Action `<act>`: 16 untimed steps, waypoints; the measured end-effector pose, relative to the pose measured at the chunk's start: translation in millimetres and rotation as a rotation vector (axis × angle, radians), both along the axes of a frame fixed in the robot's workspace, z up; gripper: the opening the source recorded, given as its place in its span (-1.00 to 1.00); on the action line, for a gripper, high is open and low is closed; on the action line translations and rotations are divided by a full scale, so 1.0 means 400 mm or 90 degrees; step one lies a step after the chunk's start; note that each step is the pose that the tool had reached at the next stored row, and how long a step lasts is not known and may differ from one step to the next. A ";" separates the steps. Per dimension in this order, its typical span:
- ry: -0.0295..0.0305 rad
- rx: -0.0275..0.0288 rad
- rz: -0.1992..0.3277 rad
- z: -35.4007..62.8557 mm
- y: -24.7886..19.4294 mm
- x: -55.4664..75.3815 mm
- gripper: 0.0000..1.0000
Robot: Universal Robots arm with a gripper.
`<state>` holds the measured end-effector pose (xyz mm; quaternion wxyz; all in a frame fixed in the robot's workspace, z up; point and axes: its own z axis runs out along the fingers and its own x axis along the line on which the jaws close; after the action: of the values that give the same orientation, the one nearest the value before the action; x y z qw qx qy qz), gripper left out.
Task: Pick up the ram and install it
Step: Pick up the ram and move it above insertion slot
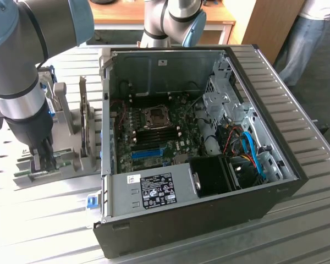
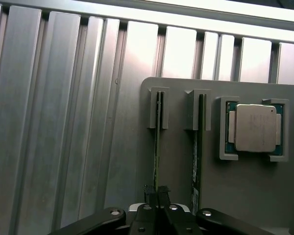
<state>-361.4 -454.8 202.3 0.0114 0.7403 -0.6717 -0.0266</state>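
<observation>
I see the claw (image 2: 157,192) narrow, with its two fingers (image 2: 150,193) pressed on the ram (image 2: 157,142) from both sides. The ram stands on its thin edge in a slot of the gray holder (image 2: 245,191), and its far end sits in the slot's guide. A second green stick (image 2: 197,147) stands on edge in the next slot, just beside and parallel to the first one. Beyond that one, a square silver processor chip (image 2: 255,127) lies flat in its own pocket of the same holder.

In the exterior view the arm reaches straight down onto the holder, which lies on the slatted metal desk (image 1: 297,231), on the part toward the exterior view's left. Just beside the holder, toward the exterior view's right, the open computer case (image 1: 181,236) lies on its side with the motherboard (image 1: 154,137) facing up. A person (image 1: 308,38) stands behind the desk's far corner.
</observation>
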 end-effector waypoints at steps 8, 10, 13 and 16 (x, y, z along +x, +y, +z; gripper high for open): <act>0.0000 0.0000 -0.002 0.027 0.000 0.000 -0.76; -0.0001 0.0001 -0.003 0.036 0.000 0.001 -0.76; -0.0001 0.0001 -0.003 0.052 0.000 0.001 -0.76; -0.0001 0.0000 -0.004 0.067 0.000 0.001 -0.76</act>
<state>-361.0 -454.8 229.3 0.0113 0.7382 -0.6740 -0.0267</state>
